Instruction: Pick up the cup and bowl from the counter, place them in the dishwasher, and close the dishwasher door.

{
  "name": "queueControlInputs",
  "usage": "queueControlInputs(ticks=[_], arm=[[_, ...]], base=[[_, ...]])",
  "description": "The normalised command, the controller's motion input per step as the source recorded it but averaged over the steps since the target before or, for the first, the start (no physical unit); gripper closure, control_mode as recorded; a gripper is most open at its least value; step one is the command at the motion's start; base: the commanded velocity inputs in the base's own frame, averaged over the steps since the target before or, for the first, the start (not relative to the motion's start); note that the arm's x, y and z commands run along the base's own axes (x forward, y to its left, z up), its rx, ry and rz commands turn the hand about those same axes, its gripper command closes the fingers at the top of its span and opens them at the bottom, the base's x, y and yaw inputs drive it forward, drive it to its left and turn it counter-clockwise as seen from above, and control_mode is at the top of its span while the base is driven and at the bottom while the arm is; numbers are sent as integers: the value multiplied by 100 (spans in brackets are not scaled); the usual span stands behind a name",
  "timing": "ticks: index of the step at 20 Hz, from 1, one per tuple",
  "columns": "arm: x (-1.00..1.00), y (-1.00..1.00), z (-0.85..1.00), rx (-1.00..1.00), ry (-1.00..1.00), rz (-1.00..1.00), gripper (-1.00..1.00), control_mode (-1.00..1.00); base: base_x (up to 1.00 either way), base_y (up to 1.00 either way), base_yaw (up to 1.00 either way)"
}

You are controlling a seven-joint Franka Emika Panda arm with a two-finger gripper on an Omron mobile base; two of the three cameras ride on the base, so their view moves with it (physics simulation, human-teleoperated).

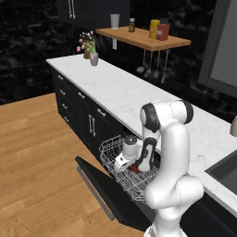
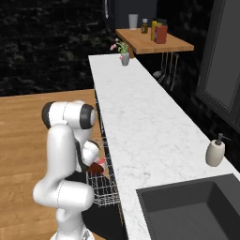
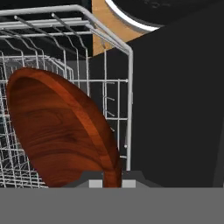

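Claw (image 3: pixel 109 183): closed on the rim of the bowl, gripping it at the bottom edge of the hand view.
Bowl (image 3: pixel 61 131): reddish-brown, wood-grained, tilted on edge, hollow side facing the hand camera, inside the wire rack.
Wire rack (image 1: pixel 113 155): white, pulled out of the dishwasher (image 1: pixel 139 185), standing over the lowered door.
Dishwasher door (image 1: pixel 99 183): black, dropped open, bar handle along its outer edge.
Arm (image 1: pixel 171 157): bent down from beside the bench, wrist low in the rack.
Bench (image 2: pixel 140 122): white marble; flower vase (image 2: pixel 124 58) at the far end, soap dispenser (image 2: pixel 215 152) near the sink (image 2: pixel 197 211).
Cup: not made out.
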Motion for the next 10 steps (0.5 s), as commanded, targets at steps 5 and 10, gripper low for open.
queueControlInputs(ticks=[5, 10], arm=[[3, 0, -88, -2, 0, 0, 100, -100], [0, 0, -83, -2, 0, 0, 100, -100]], base=[[0, 0, 0], [0, 0, 0]])
